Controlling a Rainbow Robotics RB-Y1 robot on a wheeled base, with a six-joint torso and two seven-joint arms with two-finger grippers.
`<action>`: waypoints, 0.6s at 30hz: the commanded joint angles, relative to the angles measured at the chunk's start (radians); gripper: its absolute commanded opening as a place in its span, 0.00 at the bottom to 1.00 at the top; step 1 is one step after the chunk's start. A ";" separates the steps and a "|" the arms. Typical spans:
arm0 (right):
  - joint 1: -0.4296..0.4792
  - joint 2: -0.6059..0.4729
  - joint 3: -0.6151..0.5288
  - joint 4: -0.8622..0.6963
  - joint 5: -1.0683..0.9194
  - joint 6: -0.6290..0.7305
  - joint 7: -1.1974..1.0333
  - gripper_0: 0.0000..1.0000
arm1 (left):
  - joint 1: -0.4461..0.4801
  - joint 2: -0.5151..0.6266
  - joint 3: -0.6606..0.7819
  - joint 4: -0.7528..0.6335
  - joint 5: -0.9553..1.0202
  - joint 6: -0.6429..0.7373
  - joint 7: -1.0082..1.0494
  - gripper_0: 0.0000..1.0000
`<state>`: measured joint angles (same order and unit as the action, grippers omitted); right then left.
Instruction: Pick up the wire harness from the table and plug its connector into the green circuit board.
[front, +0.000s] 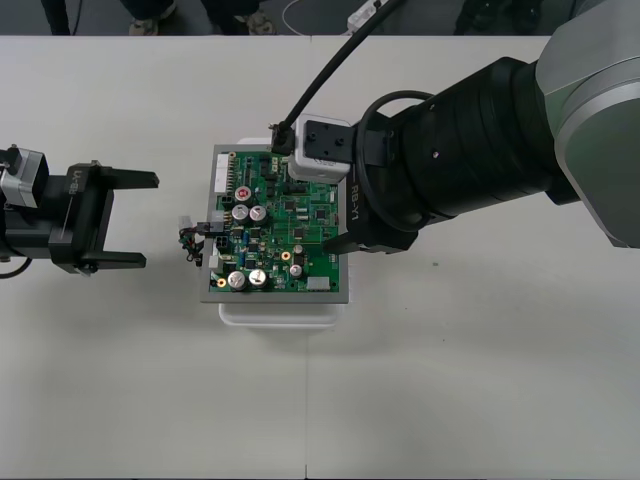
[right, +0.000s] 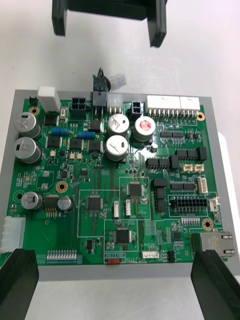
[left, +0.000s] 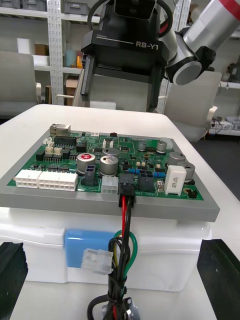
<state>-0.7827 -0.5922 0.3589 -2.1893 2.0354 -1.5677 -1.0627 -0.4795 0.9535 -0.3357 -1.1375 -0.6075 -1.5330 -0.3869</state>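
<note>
Because the plug of the wire harness sits in a black header on the edge of the green circuit board that faces the left arm, the insertion step is judged complete. The step in hand is release and clearance.

Red, black and green wires run from the plug down the side of the white base toward the tabletop, ending between the base and the left hand.

- Left hand: lower than the plug, near the wire bundle but apart from it, fingers spread wide, holding nothing.
- Right hand: hovering above the opposite side of the board, fingers far apart, holding nothing.

Next move, as a judgement: draw the left hand straight back from the board without catching the loose wires, and lift the right hand clear of the tall capacitors. Full seating depth of the plug cannot be confirmed. A partial insertion would call for a further push.
</note>
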 joint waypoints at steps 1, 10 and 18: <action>0.039 -0.067 -0.044 -0.032 -0.029 -0.003 0.064 0.89 | -0.037 0.060 0.060 -0.053 -0.038 -0.038 0.037 1.00; 0.066 -0.126 -0.084 -0.032 -0.058 -0.003 0.106 0.89 | -0.036 0.060 0.159 -0.110 -0.156 -0.038 0.160 1.00; 0.096 -0.152 -0.144 -0.030 -0.081 -0.003 0.138 0.89 | -0.033 0.060 0.244 -0.180 -0.255 -0.038 0.281 1.00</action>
<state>-0.7099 -0.7030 0.2777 -2.1897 1.9719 -1.5677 -0.9775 -0.4795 0.9657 -0.1666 -1.2604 -0.8182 -1.5330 -0.1552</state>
